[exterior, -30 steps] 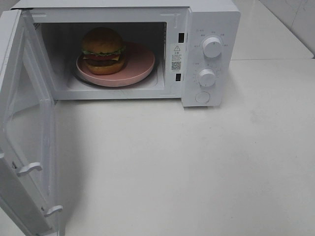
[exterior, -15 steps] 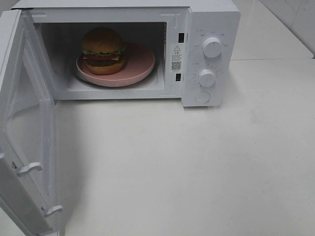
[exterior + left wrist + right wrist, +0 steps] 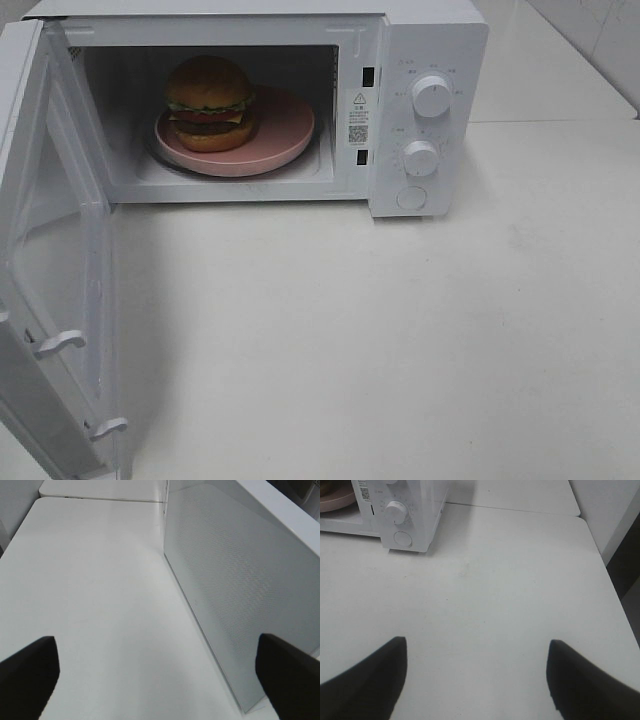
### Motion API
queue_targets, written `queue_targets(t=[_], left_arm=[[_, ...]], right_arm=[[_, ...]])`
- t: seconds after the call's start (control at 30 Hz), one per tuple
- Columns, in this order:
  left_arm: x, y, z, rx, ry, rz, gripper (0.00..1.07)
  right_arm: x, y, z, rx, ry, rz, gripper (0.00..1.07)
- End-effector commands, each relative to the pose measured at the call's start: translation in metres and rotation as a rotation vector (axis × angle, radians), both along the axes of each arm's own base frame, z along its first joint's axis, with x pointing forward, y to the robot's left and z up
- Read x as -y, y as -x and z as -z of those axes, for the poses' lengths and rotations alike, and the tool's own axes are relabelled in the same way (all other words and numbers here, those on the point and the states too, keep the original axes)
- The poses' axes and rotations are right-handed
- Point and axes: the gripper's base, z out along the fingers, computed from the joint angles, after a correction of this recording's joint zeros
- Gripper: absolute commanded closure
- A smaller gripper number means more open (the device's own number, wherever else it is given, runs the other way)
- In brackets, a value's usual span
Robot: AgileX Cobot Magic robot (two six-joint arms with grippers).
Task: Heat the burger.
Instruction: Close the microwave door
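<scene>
The burger [image 3: 209, 102] sits on a pink plate [image 3: 285, 125] inside the white microwave [image 3: 420, 40], toward the left of the cavity. The microwave door [image 3: 55, 270] stands swung wide open to the left. Neither arm shows in the high view. In the left wrist view my left gripper [image 3: 157, 672] is open and empty, just outside the open door's outer face [image 3: 235, 595]. My right gripper [image 3: 475, 677] is open and empty over the bare table, to the right of the microwave's control panel [image 3: 400, 515]; a sliver of the pink plate [image 3: 335, 500] shows there.
Two white knobs [image 3: 431, 95] [image 3: 421, 158] and a round button [image 3: 411, 198] sit on the microwave's right panel. The white table [image 3: 400, 340] spreads in front. A table edge [image 3: 607, 575] runs along the right in the right wrist view.
</scene>
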Motion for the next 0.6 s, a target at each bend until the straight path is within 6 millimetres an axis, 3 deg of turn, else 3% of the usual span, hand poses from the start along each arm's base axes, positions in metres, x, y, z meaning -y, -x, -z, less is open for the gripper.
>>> queue_targets(t=[0.03,0.6], left_arm=[[-0.0002,0.0014,-0.0004,0.026,0.002,-0.002,0.07],[-0.0001,0.0014,-0.0004,0.026,0.001,0.0,0.07]], right_arm=[[0.0006,0.0038,0.0006,0.027,-0.004,0.014,0.31],[0.0006,0.0038,0.0006,0.027,-0.004,0.014,0.31]])
